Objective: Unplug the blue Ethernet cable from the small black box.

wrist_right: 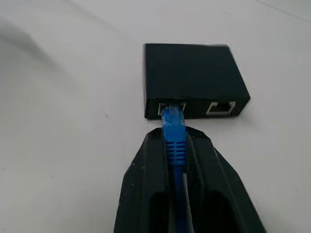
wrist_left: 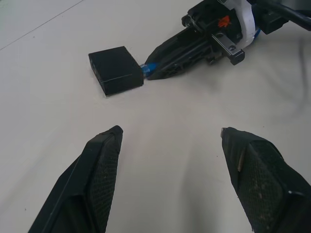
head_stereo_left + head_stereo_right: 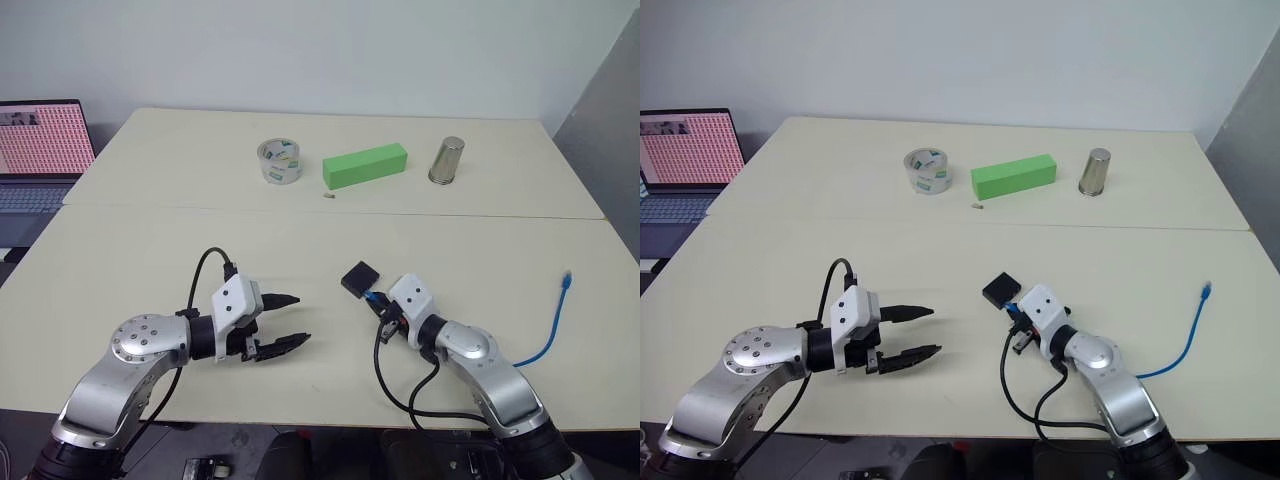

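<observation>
Since the plug is seated in the small black box (image 1: 192,77) mid-table, my right gripper (image 1: 177,145) is clamped on the blue Ethernet cable (image 1: 174,132) just behind it for a straight pull, left gripper (image 3: 288,322) spread wide nearby (box unbraced, may drag along).

Silver arms w/ black cables, white wrist housings, black textured end effector fingers (image 2: 102,170).

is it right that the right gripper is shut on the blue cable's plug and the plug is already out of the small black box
Not quite. The right gripper is shut on the blue Ethernet cable at its plug, but the plug is still seated in a port of the small black box, as the right wrist view shows.
</observation>
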Controlling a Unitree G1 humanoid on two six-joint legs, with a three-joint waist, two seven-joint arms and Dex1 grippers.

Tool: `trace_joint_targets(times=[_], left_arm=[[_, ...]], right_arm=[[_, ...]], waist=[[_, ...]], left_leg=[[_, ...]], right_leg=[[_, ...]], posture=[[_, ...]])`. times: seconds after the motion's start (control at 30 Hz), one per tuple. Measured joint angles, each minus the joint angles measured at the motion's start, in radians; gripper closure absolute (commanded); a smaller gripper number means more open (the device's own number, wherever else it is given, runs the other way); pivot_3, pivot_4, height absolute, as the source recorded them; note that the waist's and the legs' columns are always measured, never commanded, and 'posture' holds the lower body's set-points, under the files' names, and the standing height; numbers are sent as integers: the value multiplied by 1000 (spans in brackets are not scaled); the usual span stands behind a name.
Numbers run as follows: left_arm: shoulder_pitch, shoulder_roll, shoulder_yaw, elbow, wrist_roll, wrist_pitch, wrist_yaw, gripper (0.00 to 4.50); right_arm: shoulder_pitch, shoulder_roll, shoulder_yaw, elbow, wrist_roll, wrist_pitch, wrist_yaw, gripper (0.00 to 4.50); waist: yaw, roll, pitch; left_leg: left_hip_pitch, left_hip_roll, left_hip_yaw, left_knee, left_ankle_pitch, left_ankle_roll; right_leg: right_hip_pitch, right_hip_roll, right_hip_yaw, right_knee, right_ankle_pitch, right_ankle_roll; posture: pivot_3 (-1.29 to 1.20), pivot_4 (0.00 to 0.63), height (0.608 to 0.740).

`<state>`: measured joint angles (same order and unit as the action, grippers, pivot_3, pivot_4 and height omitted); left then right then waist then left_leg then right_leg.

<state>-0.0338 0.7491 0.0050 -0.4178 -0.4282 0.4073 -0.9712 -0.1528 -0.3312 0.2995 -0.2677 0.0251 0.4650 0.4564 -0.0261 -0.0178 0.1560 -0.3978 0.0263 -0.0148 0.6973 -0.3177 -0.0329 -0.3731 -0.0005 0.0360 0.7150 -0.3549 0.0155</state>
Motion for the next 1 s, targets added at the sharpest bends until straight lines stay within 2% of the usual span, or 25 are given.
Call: trace_joint_targets(times=[0.2, 0.37, 0.5, 0.6, 0.83, 0.93, 1.0], left_arm=[[-34, -71, 13, 48, -63, 81, 48, 1050], [-113, -109, 51, 84, -235, 265, 69, 1050], [-147, -131, 51, 95, -319, 363, 69, 1050], [-167, -154, 51, 96, -356, 401, 79, 1050], [-177, -185, 51, 106, -381, 434, 99, 1050], [-177, -200, 51, 107, -395, 436, 107, 1484], [-177, -205, 52, 108, -402, 436, 109, 1929]], right_arm=[[0, -180, 29, -21, -73, -159, 111, 4319], [-100, -327, 67, 12, -190, -553, 187, 4320], [-160, -354, 76, 89, -240, -805, 203, 4320], [-194, -356, 78, 125, -242, -919, 221, 4320], [-233, -335, 87, 180, -242, -1036, 254, 4320], [-263, -330, 87, 209, -241, -1057, 265, 4320], [-272, -329, 86, 227, -240, -1074, 272, 4320]], waist=[[0, 0, 0], [-5, 1, 1], [-5, 1, 1], [-4, 0, 1], [-4, 0, 1], [-3, 0, 1], [-3, 0, 1]], left_leg=[[0, 0, 0, 0, -2, 3], [0, 1, 0, 0, -1, 1], [-1, 1, 0, 0, 0, 0], [-1, 1, 0, 1, 0, 0], [0, 1, 0, 1, 0, 0], [0, 1, 0, 2, 0, 0], [0, 1, 0, 2, 0, 0]], right_leg=[[0, 0, 0, 0, 0, 0], [0, 1, 0, 0, 0, 0], [0, 1, 0, 0, 0, 0], [0, 1, 0, 0, 0, 0], [0, 1, 0, 0, 0, 0], [0, 0, 0, 0, 0, 0], [0, 0, 0, 0, 0, 0]], posture=[[0, 150, 740], [0, 150, 740], [0, 150, 740], [0, 150, 740], [0, 150, 740], [0, 150, 740], [0, 150, 740]])
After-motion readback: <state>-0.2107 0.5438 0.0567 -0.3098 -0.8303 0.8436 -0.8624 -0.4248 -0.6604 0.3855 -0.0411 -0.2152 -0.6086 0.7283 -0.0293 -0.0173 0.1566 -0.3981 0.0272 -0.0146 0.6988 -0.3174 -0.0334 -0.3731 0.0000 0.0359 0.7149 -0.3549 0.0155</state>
